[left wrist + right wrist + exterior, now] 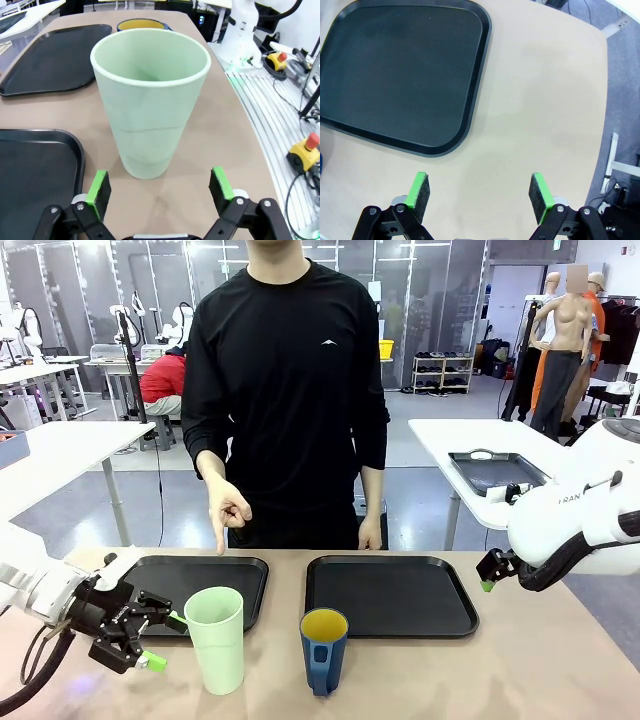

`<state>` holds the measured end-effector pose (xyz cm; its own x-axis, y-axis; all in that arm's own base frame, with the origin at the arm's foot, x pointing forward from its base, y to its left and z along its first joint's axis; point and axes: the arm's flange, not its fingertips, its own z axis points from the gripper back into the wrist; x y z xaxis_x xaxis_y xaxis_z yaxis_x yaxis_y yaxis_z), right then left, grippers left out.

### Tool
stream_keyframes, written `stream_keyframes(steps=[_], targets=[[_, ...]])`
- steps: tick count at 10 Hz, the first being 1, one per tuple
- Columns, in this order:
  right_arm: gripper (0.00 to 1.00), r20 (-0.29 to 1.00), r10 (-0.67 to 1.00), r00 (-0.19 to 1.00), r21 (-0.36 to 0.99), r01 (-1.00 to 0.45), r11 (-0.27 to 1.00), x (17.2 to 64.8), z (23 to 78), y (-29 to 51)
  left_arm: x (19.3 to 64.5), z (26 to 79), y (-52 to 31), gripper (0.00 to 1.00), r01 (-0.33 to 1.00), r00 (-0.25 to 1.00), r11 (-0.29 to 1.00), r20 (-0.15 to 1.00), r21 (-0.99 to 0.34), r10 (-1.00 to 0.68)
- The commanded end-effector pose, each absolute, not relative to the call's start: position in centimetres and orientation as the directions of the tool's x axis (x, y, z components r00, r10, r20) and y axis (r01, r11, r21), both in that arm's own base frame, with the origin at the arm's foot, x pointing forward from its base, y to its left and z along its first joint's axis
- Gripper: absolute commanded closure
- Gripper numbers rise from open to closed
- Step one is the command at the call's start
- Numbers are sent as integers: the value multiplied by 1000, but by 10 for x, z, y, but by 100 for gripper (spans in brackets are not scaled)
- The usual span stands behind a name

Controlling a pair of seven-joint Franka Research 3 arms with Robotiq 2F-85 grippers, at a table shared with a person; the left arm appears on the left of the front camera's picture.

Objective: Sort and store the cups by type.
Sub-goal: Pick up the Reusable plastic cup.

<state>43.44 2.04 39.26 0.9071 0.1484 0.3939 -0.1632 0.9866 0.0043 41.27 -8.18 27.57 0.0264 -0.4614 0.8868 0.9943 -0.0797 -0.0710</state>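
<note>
Beyond the tumbler [150,100], the blue mug [140,23]

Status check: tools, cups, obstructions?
Left tool open, facing mint tumbler. Right tool open, beside right tray. Blue mug upright near tumbler. Person's hand points at left tray.

The tall plastic tumbler [216,640] is pale mint-green, the handled mug [323,652] dark blue with yellow inside, the worktop [520,670] plain tan.
</note>
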Motion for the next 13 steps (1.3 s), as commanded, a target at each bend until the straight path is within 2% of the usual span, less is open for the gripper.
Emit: stream_keyframes(steps=[1,5,8,13], targets=[[0,393,145,908,9,-161,987,435,392,19,416,269,-77,0,994,4,-99,929,-44,-371],[0,393,145,908,9,-161,987,435,392,19,414,253,-85,0,995,-77,-73,974,63,-211],[0,393,145,908,9,-161,987,435,392,19,415,243,-98,0,998,-62,-23,983,59,-170],[0,393,145,908,9,-161,987,435,392,19,412,236,-106,0,996,-27,-92,986,12,-167]])
